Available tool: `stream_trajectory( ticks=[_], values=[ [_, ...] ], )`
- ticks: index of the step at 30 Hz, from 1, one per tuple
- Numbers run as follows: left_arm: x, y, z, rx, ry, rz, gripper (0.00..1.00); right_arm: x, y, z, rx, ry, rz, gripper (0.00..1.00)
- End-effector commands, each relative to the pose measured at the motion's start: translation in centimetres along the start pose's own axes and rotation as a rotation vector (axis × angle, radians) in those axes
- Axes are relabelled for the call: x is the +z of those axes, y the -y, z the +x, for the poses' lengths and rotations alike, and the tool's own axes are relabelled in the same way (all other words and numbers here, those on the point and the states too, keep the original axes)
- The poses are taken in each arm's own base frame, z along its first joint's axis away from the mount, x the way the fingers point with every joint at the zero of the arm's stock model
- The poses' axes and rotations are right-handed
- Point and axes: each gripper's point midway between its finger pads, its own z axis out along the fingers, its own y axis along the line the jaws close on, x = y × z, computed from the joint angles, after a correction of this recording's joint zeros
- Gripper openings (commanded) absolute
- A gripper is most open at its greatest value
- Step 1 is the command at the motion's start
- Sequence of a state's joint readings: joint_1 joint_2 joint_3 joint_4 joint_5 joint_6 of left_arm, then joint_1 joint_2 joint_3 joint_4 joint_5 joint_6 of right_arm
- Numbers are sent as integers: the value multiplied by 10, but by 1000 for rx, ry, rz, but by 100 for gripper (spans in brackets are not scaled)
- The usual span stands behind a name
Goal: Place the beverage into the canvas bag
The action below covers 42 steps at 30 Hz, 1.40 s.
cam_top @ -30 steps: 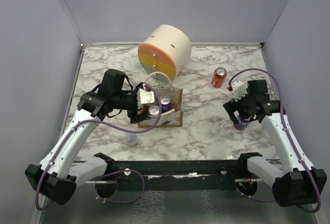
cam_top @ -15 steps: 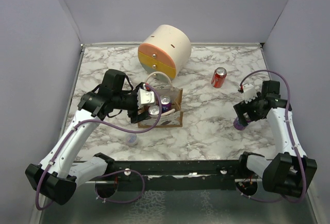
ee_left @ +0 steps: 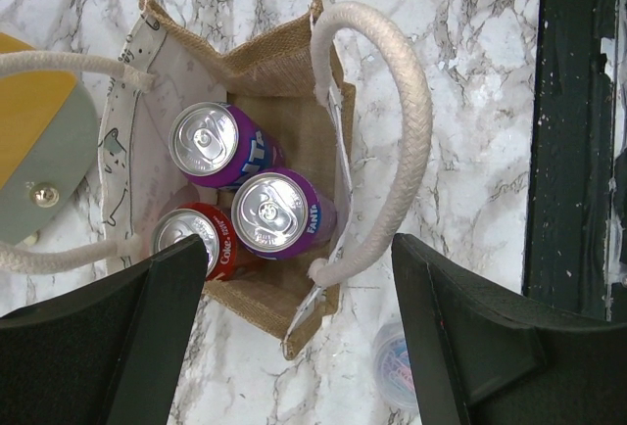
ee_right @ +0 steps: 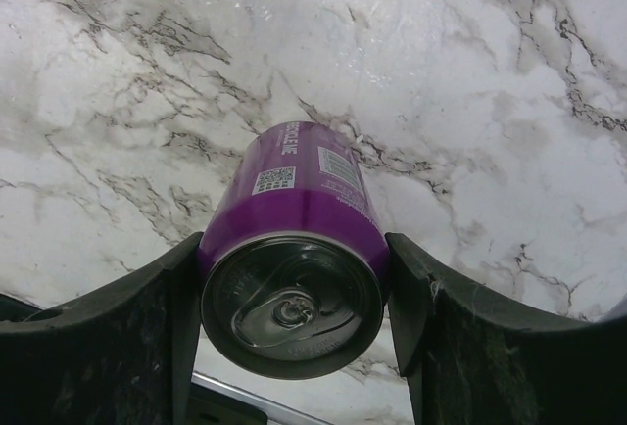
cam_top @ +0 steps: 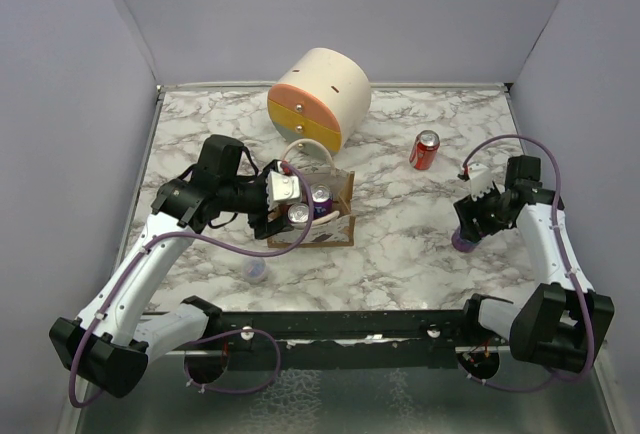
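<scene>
Right pincer [cam_top: 472, 216] pinching the purple can [ee_right: 294, 175] from both sides, high on the body near the rim. Can at the right side of the surface [cam_top: 400, 254], well apart from the canvas bag [cam_top: 338, 216]. Lifted or not: not yet.

Risks:
- Slip or twist on lift: smooth round wall, narrow contact.
- Tight fit: bag already holds two purple cans and a red one [ee_left: 191, 239], little free room. Fourth can likely to land on a lid or catch a white handle [ee_left: 407, 131].
- Soft bag: sideways nudge enough to tip or shove it.
- Arm clash: left pincer [ee_left: 299, 259] hanging right over the bag mouth, in the drop path.

Pose:
- Right arm: elbow raised, forearm out toward the right wall, wrist pitched down onto the can.
- Left arm: stretched in over the bag, wrist down, pincer spread wide, gripping nothing, one finger just beside the handle.
</scene>
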State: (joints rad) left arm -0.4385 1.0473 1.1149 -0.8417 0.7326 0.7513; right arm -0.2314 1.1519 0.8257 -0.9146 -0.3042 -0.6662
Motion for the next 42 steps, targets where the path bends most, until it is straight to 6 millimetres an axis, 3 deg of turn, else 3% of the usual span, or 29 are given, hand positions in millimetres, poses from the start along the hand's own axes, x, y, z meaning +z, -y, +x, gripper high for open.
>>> stream_trajectory(
  ticks=[1, 11, 17, 23, 31, 35, 42],
  values=[
    [-2, -6, -4, -38, 18, -43, 78, -18, 0, -29, 0, 107, -7, 45],
    [-2, -14, -10, -68, 25, -73, 77, -69, -9, -88, -42, 292, -62, 29],
    [-6, -30, -18, -109, 29, -147, 74, -114, -24, -139, -115, 474, -148, 29],
    [-6, -31, -20, -104, 29, -136, 73, -149, -49, -180, -210, 596, -251, 28],
    [0, -11, -14, -58, 16, -9, 74, -150, -105, -223, -377, 633, -386, 25],
    [4, 8, -2, -14, 6, 95, 75, -147, -147, -242, -495, 654, -478, 24],
    [9, 21, 0, -5, 28, 177, 70, -128, -215, -269, -643, 659, -600, 22]
  ],
)
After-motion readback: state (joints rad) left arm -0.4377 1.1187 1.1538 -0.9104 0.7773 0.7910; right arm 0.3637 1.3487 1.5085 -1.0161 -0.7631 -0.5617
